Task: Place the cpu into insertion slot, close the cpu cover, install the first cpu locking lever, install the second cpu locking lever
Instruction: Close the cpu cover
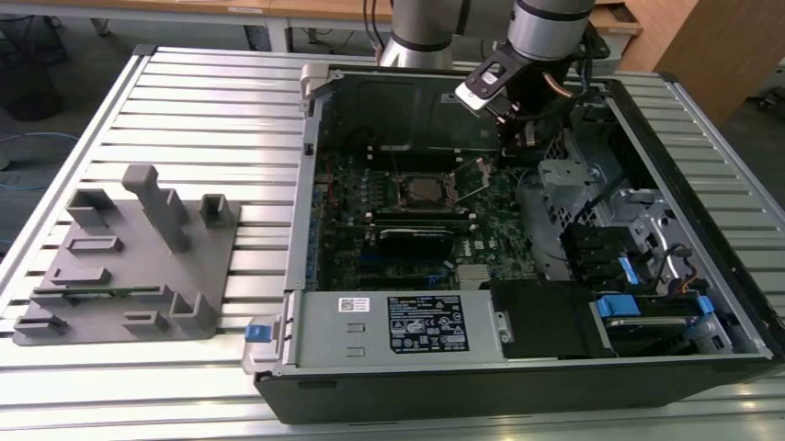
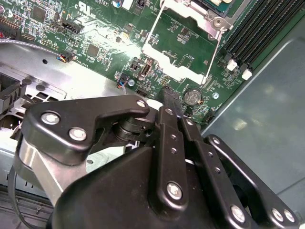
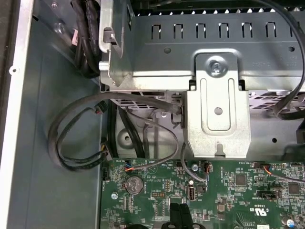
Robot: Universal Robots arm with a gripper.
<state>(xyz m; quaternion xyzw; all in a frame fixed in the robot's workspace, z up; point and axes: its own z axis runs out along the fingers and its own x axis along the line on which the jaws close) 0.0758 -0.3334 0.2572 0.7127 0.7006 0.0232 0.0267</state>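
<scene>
Second wrist view: gripper (image 2: 169,97) fingers pressed together, holding nothing, tips near the swung-open cpu cover (image 2: 167,59). Exterior view: cpu (image 1: 426,190) sits in the insertion slot (image 1: 400,191), apart from the fingers, toward the exterior view's left.

arm (image 1: 549,28): angled steeply downward | claw (image 2: 170,97): fingers pressed together, tips low

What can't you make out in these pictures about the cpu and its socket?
cpu: too small in the exterior view to tell whether it sits flush.
insertion slot: mostly cut off by the picture's edge in the second wrist view.
gripper: all but its tips cut off by the picture's edge in the first wrist view.
</scene>
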